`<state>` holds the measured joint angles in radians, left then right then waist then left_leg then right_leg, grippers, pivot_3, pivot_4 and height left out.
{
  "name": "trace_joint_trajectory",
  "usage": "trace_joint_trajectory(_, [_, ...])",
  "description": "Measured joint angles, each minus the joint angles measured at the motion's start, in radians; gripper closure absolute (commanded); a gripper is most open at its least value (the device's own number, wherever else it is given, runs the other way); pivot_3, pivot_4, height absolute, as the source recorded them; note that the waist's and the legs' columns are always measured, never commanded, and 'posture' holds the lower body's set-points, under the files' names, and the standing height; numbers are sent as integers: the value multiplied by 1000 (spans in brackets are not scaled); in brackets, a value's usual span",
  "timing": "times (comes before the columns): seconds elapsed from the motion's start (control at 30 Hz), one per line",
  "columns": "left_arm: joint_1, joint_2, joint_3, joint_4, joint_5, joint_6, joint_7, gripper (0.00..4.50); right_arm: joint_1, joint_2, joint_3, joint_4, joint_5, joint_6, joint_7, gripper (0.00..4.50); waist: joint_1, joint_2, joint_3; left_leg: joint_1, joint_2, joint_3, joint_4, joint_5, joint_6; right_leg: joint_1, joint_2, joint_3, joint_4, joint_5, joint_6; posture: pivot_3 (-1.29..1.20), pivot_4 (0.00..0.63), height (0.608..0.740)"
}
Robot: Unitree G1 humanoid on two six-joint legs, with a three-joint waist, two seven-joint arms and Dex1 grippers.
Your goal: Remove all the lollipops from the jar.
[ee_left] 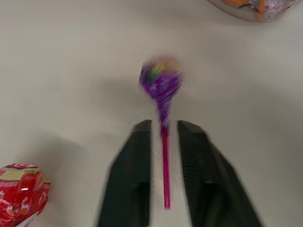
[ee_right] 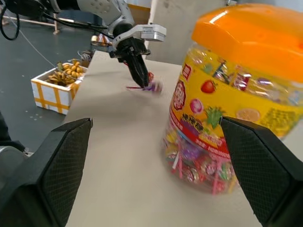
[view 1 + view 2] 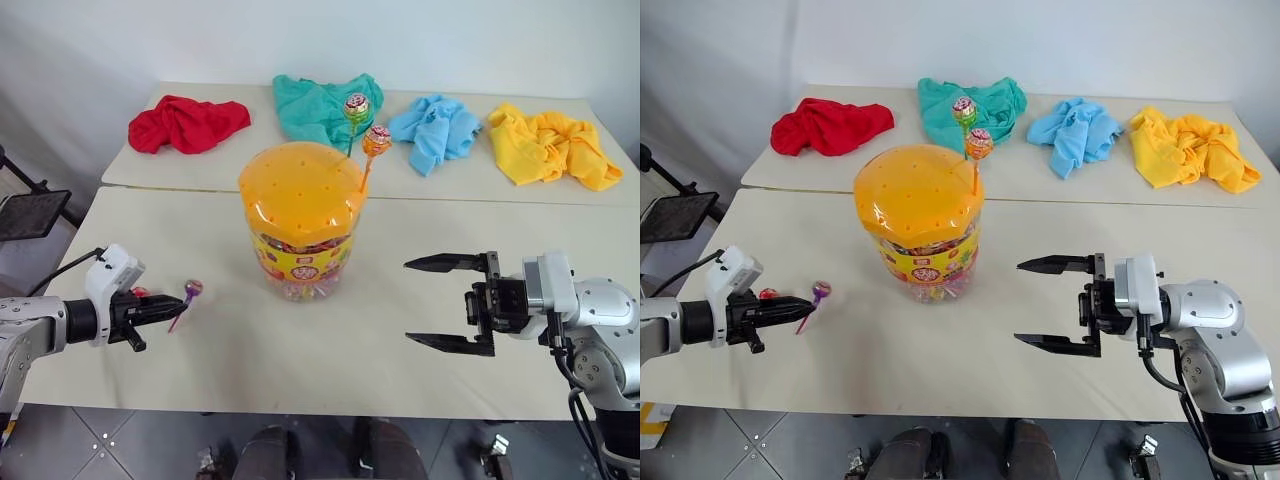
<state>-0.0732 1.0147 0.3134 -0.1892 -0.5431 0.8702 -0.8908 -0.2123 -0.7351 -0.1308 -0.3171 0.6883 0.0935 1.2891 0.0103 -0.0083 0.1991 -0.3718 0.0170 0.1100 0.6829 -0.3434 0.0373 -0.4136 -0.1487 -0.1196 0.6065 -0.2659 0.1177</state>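
Our left gripper hangs low over the pale table, its black fingers parted a little with the purple lollipop between them. From the head we see the swirl-wrapped head jutting just past the fingertips. The left wrist view adds that the thin magenta stick runs down the gap and seems clear of both fingers; whether it is still gripped we cannot tell. That view also catches a red-wrapped lollipop, glossy and crinkled, lying on the table just beside the fingers.

Ahead of the grippers stands the jar, a clear plastic tub with a domed orange lid pocked with small holes and a yellow-red printed band. Two lollipops rise on sticks from the lid's far side: a green-stemmed one and an orange one.

Our right gripper points toward the jar, near it but apart, its jaws spread wide and empty. Its wrist view shows what the head views cannot: a yellow-and-white box of bananas on the floor beyond the table edge.

Behind the jar lie four crumpled cloths: red, teal, blue, yellow.
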Motion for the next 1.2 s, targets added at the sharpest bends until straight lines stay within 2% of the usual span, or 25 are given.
trace_joint_trajectory(0.13, [0,-3,6,58,29,-165,-61,1304,-39,21,-15,-25,100,156,-167,0,-13,0,0,0,0,2,0,0,0,-1,-1,-1,0,0,0,0,150,740])
trace_joint_trajectory(0.2, [-28,-70,58,102,11,-253,-94,771,-93,65,-37,-35,143,209,-264,0,-15,1,0,0,1,3,0,0,0,-2,-1,0,0,0,0,0,150,740])
trace_joint_trajectory(0.27, [-79,-143,121,136,-80,-291,-143,771,-179,114,-33,-36,169,259,-370,0,-14,1,0,0,1,3,0,0,-1,-3,-1,0,2,0,-1,0,150,740])
trace_joint_trajectory(0.33, [-108,-147,157,129,-184,-247,-195,771,-253,132,-27,-35,167,299,-443,0,-15,1,0,-2,1,4,0,0,-1,-6,-1,0,3,0,-1,0,150,740])
trace_joint_trajectory(0.4, [-181,-185,217,120,-295,-203,-172,771,-321,166,-25,-18,165,320,-493,0,-13,1,0,-2,1,4,0,0,-1,-6,1,-1,4,0,-1,0,150,740])
trace_joint_trajectory(0.5, [-259,-281,278,80,-421,-202,-100,771,-379,207,15,11,152,334,-511,0,-13,1,0,-2,-2,5,0,0,1,-6,2,-3,5,1,0,0,150,740])
trace_joint_trajectory(0.67, [-262,-332,284,12,-523,-183,-66,771,-416,221,63,36,123,357,-493,0,-16,0,0,-3,-3,8,1,-1,3,-6,2,-5,4,1,1,0,150,740])
trace_joint_trajectory(0.7, [-262,-332,283,-3,-543,-175,-60,754,-425,222,75,45,119,365,-484,386,-16,0,0,-2,-2,8,1,-1,3,-6,2,-5,4,1,1,0,150,740])
trace_joint_trajectory(0.73, [-262,-332,283,-10,-554,-171,-57,754,-433,224,84,52,113,368,-482,519,-16,0,0,-2,-2,8,1,-1,3,-6,2,-5,4,1,1,0,150,740])
trace_joint_trajectory(0.8, [-262,-332,273,-23,-564,-171,-48,754,-449,236,91,64,104,374,-475,1124,-16,0,0,-2,-2,8,1,0,3,-6,2,-5,5,1,1,0,150,740])
trace_joint_trajectory(0.83, [-262,-332,268,-27,-566,-171,-47,754,-454,236,92,72,98,379,-470,1553,-16,0,0,-2,-2,8,1,1,3,-6,2,-5,5,1,1,0,150,740])
trace_joint_trajectory(0.9, [-262,-332,264,-30,-568,-171,-47,754,-457,236,96,81,87,388,-464,2093,-16,0,0,-2,-2,9,1,1,3,-6,2,-5,5,1,1,0,150,740])
trace_joint_trajectory(1.13, [-262,-332,256,-30,-568,-174,-50,754,-472,257,115,89,78,409,-458,4414,-16,0,0,-2,-2,9,1,1,3,-6,2,-5,4,1,1,0,150,740])
trace_joint_trajectory(1.2, [-262,-332,256,-28,-567,-175,-51,754,-472,263,109,90,82,409,-456,4465,-16,0,0,-2,-2,9,1,1,3,-6,2,-5,4,1,1,0,150,740])
